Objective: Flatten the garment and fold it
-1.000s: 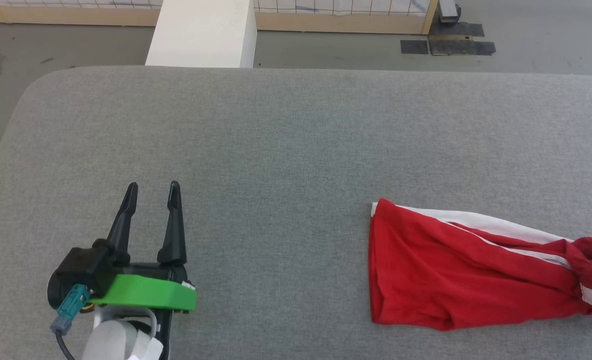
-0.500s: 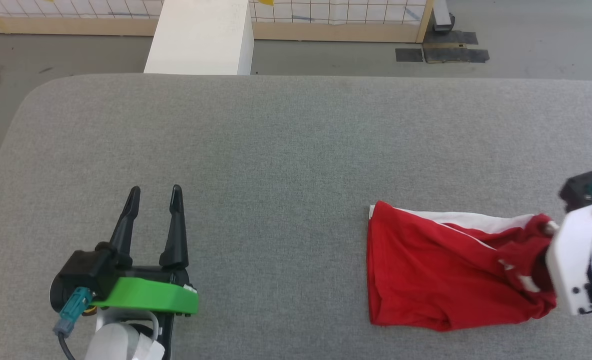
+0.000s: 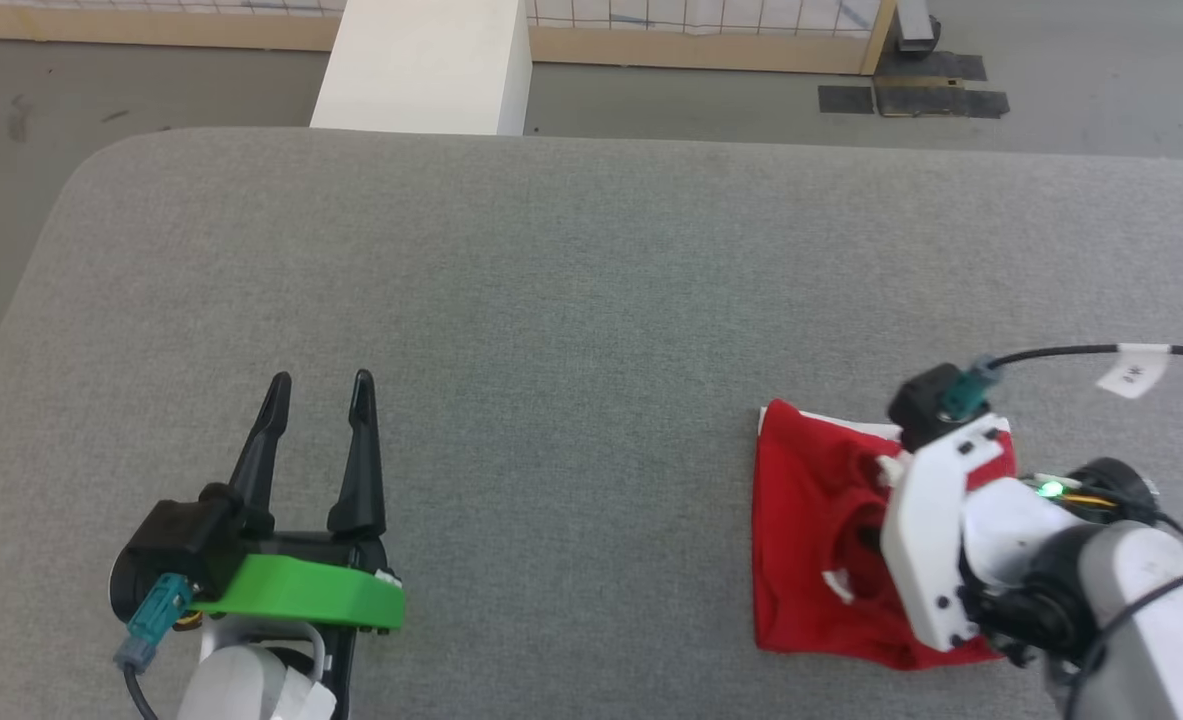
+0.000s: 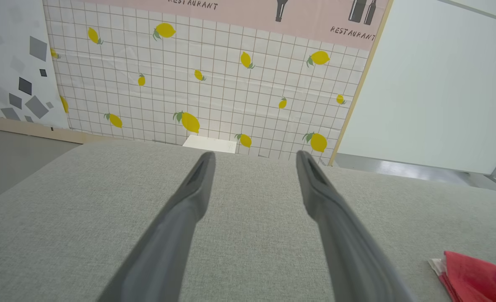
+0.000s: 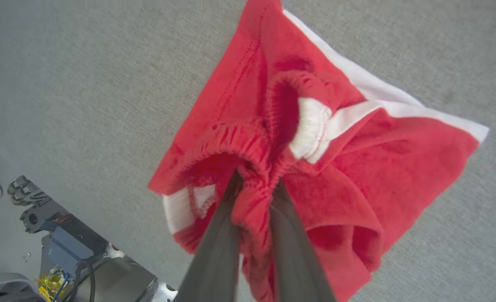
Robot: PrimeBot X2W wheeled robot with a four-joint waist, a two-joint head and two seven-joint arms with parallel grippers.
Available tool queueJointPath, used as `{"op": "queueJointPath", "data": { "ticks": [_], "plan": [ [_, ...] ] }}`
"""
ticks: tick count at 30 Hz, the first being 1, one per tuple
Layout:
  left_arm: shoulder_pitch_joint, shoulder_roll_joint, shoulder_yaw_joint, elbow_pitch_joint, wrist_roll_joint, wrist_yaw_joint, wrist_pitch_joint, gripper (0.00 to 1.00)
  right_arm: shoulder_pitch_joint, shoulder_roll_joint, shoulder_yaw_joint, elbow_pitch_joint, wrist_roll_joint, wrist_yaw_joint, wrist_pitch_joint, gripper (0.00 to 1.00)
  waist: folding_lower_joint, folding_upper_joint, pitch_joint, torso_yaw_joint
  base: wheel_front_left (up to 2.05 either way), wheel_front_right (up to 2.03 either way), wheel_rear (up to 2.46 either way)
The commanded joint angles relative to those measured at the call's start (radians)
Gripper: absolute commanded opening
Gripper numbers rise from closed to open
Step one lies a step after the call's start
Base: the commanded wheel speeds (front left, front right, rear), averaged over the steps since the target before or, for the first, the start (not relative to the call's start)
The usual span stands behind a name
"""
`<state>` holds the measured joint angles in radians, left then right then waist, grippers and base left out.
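The red shorts [image 3: 806,520] with a white side stripe lie bunched on the grey table at the right; their corner shows in the left wrist view [image 4: 474,272]. My right gripper [image 5: 254,188] is shut on the gathered red waistband of the shorts [image 5: 357,167], folded over the leg end. In the head view the right wrist [image 3: 941,530] covers the right part of the garment. My left gripper [image 3: 319,390] rests open far to the left, fingers apart [image 4: 254,161] with nothing between them.
The grey padded table [image 3: 571,300] has wide bare cloth between the two arms. A white block [image 3: 421,65] stands beyond the far edge. A tiled wall with lemon prints [image 4: 214,84] rises behind. The robot's base [image 5: 63,251] shows below the table edge.
My right gripper has carried the waistband end leftward over the shorts, so the garment went from stretched out to bunched and doubled over. The left arm stayed put; the camera shifted slightly.
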<state>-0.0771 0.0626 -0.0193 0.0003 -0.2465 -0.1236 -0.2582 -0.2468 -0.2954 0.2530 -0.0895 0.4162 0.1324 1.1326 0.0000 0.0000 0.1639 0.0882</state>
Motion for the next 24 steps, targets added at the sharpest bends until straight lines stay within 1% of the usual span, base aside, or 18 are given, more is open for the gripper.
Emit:
{"op": "queueJointPath", "data": {
  "ticks": [1,6,11,12,13,17,21,24],
  "plan": [
    [0.002,-0.004,-0.004,0.001,-0.013,-0.007,-0.004,1.00,-0.022,0.019,0.010,0.025,-0.012,-0.002,-0.025,0.00,0.0000,0.0000,0.005,0.008,0.00,0.00,0.00],
    [0.001,-0.005,-0.009,0.005,-0.015,-0.007,-0.004,1.00,-0.042,0.072,0.049,0.145,-0.042,-0.002,-0.095,0.00,0.0000,0.0000,0.010,0.019,0.00,0.00,0.00],
    [0.001,-0.006,-0.012,0.007,-0.015,-0.007,-0.004,1.00,-0.046,0.089,0.070,0.226,-0.064,-0.002,-0.144,0.00,0.0000,0.0000,0.011,0.021,0.00,0.00,0.00],
    [0.002,-0.006,-0.012,0.008,-0.015,-0.007,-0.004,1.00,-0.047,0.094,0.072,0.233,-0.062,-0.002,-0.159,0.45,0.0000,0.0000,0.009,0.018,0.00,0.00,0.00],
    [0.004,-0.006,-0.011,0.009,-0.015,-0.007,-0.004,1.00,-0.049,0.095,0.076,0.237,-0.061,-0.002,-0.168,1.00,0.0000,0.0000,0.007,0.015,0.00,0.00,0.00],
    [0.010,-0.005,-0.012,0.017,-0.014,-0.007,-0.004,1.00,-0.054,0.082,0.086,0.209,-0.034,-0.002,-0.194,1.00,0.0000,0.0000,-0.014,-0.004,0.00,0.00,0.00],
    [0.022,-0.003,-0.009,0.022,-0.013,-0.007,-0.004,1.00,-0.041,0.048,0.077,0.113,0.036,-0.002,-0.176,1.00,0.0000,0.0000,-0.042,-0.030,0.00,0.00,0.00],
    [0.031,0.000,-0.009,0.024,-0.013,-0.007,-0.004,1.00,-0.013,0.016,0.035,0.012,0.101,-0.002,-0.146,1.00,0.0000,0.0000,-0.060,-0.052,0.00,0.00,0.00]
  ]
}}
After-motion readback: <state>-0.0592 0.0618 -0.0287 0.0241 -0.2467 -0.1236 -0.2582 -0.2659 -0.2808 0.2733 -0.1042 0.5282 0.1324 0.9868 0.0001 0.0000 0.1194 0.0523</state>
